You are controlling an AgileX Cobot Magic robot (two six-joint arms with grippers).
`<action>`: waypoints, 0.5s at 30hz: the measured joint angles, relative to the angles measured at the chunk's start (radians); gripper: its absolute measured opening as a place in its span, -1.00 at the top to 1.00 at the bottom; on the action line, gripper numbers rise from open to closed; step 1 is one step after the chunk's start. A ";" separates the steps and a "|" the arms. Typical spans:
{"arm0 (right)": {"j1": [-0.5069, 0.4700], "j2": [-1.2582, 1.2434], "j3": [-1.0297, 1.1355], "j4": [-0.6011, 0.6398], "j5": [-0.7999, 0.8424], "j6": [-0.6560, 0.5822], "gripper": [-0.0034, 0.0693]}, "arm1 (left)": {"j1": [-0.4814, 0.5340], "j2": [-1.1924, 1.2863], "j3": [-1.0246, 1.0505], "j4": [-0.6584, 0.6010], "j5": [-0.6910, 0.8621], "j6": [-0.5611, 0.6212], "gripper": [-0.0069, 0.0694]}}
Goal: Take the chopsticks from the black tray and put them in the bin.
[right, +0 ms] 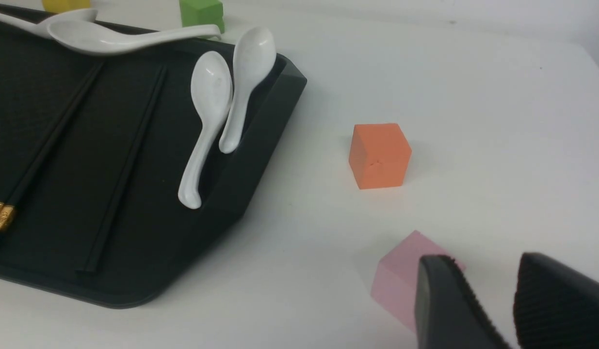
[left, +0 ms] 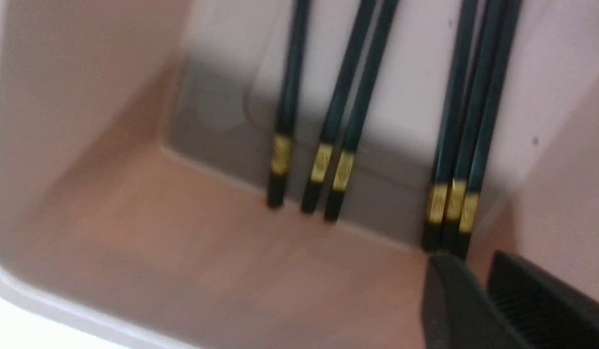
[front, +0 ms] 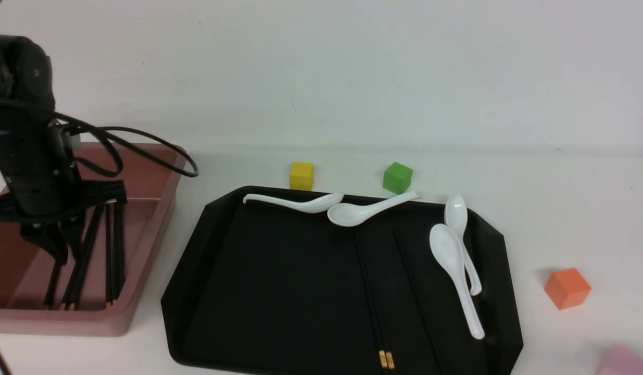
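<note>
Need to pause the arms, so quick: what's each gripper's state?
Left gripper: slightly open, nothing held, over the bin.
Right gripper: open, nothing held.

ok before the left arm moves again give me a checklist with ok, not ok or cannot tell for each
1. Left gripper free of chopsticks: ok, nothing between its fingertips
2. Released chopsticks inside the pink bin: ok, they lie on its floor
3. Black tray cleared of chopsticks: not ok, two gold-banded ones and another dark stick remain
4. White spoons left in the tray: ok, all four are there
5. Third stick's gold band visible: cannot tell
</note>
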 joint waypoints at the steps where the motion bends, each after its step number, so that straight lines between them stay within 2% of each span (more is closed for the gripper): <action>1: 0.000 0.000 0.000 0.000 0.000 0.000 0.25 | 0.000 -0.026 0.022 0.000 0.000 0.012 0.76; 2: 0.000 0.000 0.000 0.000 0.000 0.000 0.25 | 0.000 -0.076 0.067 -0.003 0.000 0.023 0.85; 5: 0.000 0.000 0.000 0.000 0.000 0.000 0.25 | 0.000 -0.167 0.155 -0.018 -0.021 0.029 0.85; 9: 0.000 0.000 0.000 0.000 0.000 0.000 0.25 | 0.000 -0.372 0.355 -0.120 -0.145 0.074 0.85; 15: 0.000 0.000 0.000 -0.001 0.000 0.000 0.25 | 0.000 -0.673 0.625 -0.296 -0.292 0.285 0.85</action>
